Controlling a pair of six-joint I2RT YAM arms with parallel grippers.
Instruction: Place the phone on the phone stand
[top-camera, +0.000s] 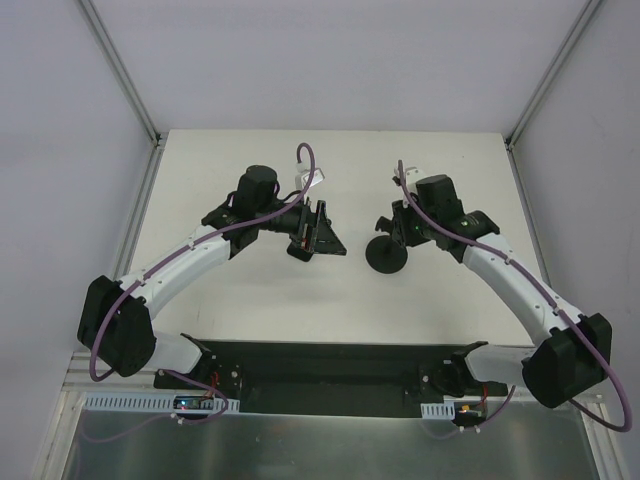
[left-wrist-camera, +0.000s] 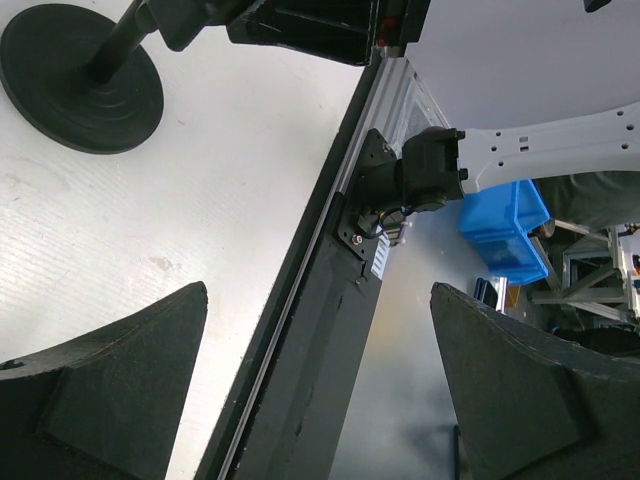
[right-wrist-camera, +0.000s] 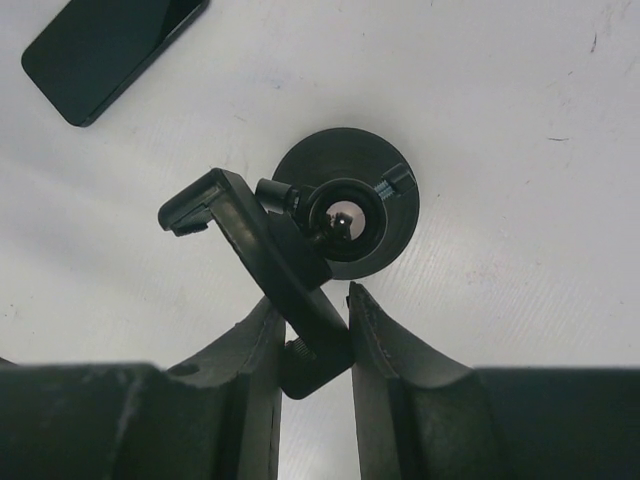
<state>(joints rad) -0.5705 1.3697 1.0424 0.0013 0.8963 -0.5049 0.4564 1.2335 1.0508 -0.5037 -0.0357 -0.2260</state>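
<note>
The phone (right-wrist-camera: 110, 50), a glossy black slab, lies flat on the white table at the upper left of the right wrist view. I cannot pick it out in the top view, where the left gripper covers that spot. The phone stand (right-wrist-camera: 345, 215) rests on its round disc base (top-camera: 387, 257), which also shows in the left wrist view (left-wrist-camera: 80, 85). My right gripper (right-wrist-camera: 313, 295) (top-camera: 398, 225) is shut on the lower end of the stand's cradle arm (right-wrist-camera: 255, 240). Left of the stand, my left gripper (left-wrist-camera: 318, 290) (top-camera: 318, 235) is open, with nothing between its fingers.
A black rail (left-wrist-camera: 300, 350) runs along the table's near edge, with the right arm's base (left-wrist-camera: 420, 170) mounted on it. A blue bin (left-wrist-camera: 500, 230) sits beyond the table. White walls (top-camera: 80, 100) enclose the table on three sides.
</note>
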